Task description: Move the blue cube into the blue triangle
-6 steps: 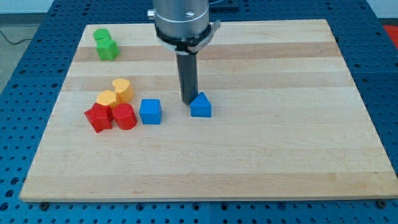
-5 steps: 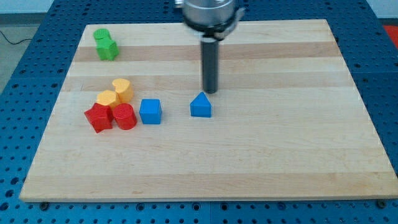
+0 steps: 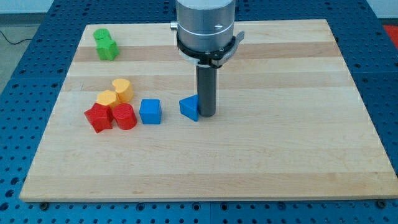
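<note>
The blue cube (image 3: 150,112) sits on the wooden board left of centre. The blue triangle (image 3: 189,107) lies a short gap to its right, turned so a corner points toward the view's bottom. My tip (image 3: 206,115) is down on the board, touching the triangle's right side, and the triangle covers a little of the rod. The cube and triangle are apart.
Two red blocks (image 3: 99,117) (image 3: 124,116) sit just left of the blue cube, with two yellow blocks (image 3: 107,98) (image 3: 122,90) behind them. Two green blocks (image 3: 106,45) stand at the board's top left. The board's edge (image 3: 199,198) runs along the view's bottom.
My tip moved from the triangle's upper left, round its top, to its right side. The triangle has shifted left toward the blue cube and rotated.
</note>
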{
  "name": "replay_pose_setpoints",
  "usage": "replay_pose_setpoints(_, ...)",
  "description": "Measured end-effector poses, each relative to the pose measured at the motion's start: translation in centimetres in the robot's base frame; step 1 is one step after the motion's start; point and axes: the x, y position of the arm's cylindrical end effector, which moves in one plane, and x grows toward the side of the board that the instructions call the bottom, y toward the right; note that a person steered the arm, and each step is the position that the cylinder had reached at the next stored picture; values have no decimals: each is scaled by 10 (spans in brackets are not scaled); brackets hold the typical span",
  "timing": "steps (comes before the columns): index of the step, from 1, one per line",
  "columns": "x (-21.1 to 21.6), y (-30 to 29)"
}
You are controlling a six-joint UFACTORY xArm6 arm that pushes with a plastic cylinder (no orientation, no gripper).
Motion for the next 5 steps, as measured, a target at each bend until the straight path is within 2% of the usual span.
replay_pose_setpoints(1,-9,29)
replay_pose_setpoints(2,-15,22)
replay_pose_setpoints(4,-8,-34)
replay_pose_setpoints(5,-4,-43)
